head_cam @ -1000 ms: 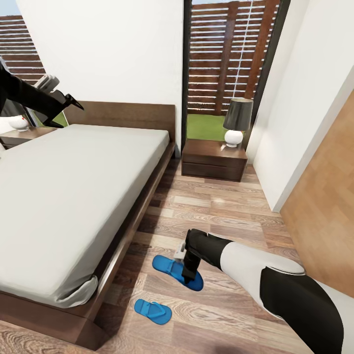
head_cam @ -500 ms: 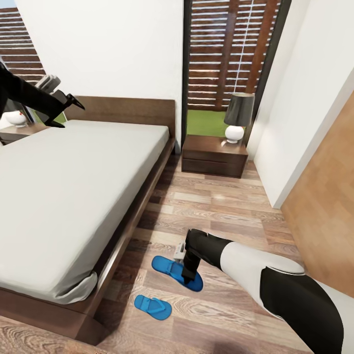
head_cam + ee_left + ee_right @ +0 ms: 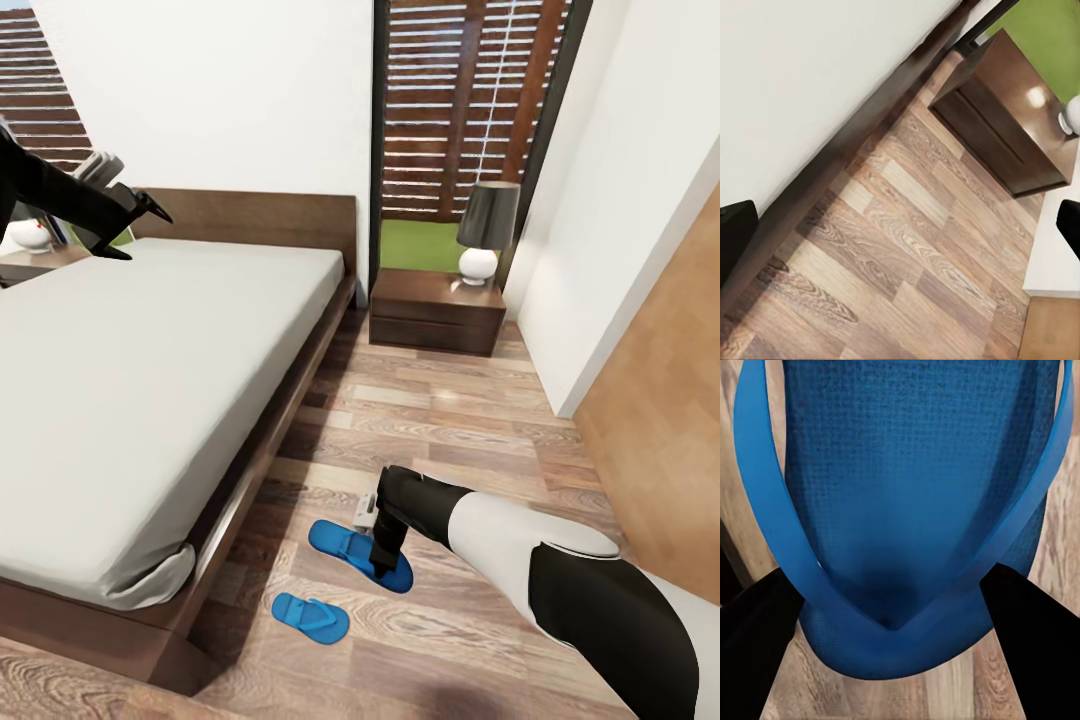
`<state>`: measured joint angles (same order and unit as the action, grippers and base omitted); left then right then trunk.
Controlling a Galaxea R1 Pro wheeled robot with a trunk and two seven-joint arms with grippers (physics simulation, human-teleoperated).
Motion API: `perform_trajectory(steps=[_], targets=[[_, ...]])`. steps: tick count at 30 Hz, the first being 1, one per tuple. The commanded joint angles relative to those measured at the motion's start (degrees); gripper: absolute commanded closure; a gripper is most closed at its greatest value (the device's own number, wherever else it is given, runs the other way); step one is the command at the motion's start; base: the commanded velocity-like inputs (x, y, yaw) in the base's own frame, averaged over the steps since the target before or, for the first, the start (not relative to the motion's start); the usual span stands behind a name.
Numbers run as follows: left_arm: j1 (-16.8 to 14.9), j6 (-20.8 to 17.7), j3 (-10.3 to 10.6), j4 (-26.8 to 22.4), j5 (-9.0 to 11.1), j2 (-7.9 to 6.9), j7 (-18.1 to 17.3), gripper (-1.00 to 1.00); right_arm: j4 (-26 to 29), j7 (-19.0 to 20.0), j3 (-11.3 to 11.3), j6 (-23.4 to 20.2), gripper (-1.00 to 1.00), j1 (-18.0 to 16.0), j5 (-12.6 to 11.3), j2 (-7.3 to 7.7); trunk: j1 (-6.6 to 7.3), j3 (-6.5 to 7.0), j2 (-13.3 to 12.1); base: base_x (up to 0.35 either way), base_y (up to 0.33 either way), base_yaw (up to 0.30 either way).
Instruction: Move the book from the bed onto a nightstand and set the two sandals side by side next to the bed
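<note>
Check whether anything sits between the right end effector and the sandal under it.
Nothing visible does. The right end effector is directly over the sandal, its two fingers either side of the toe strap. The head view shows bare floor around it.

Head view: high, angled down across the bed (image 3: 150, 370), plank floor (image 3: 450, 420) and far nightstand (image 3: 437, 311). Left wrist view: raised, looking down at that nightstand (image 3: 1009, 124) and floor (image 3: 907, 255). Right wrist view: very close above one sandal (image 3: 907, 510), shared with the head view's lower centre (image 3: 345, 545).
</note>
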<state>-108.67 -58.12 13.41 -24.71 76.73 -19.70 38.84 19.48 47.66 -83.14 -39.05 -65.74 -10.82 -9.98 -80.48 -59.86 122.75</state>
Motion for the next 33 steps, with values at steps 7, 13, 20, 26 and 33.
perform_trajectory(steps=[7, 13, 20, 26, 33], targets=[[-0.05, 0.01, 0.39, -0.08, 0.62, 0.10, 0.44, -1.00, 0.04, -0.11, -0.46, -0.41, 1.00, -0.09, -0.61, -0.01, -1.53, -1.31, 2.85, 0.000, 0.000, 0.000], [-0.05, 0.00, 0.35, -0.09, 0.61, 0.18, 0.44, -1.00, 0.04, -0.11, -0.59, -0.31, 1.00, -0.09, -0.56, -0.01, -2.85, -2.39, 5.25, 0.000, 0.000, 0.000], [-0.10, -0.05, 0.08, 0.58, 0.63, 0.18, 0.56, -1.00, 0.00, -0.15, -2.30, 1.44, 1.00, -0.09, -0.52, -0.01, -4.39, -3.65, 8.06, 0.000, 0.000, 0.000], [-0.38, -0.06, 0.04, 4.74, 0.69, 1.39, 0.50, -1.00, -0.12, -0.26, -4.04, 1.81, 1.00, -0.09, -0.52, -0.01, -5.71, -4.72, 10.47, 0.000, 0.000, 0.000], [-0.48, -0.06, 0.04, 5.87, 0.70, 2.58, 0.45, -1.00, -0.21, -0.28, -5.40, 1.87, 1.00, -0.09, -0.52, -0.01, -7.24, -5.98, 13.27, 0.000, 0.000, 0.000]])
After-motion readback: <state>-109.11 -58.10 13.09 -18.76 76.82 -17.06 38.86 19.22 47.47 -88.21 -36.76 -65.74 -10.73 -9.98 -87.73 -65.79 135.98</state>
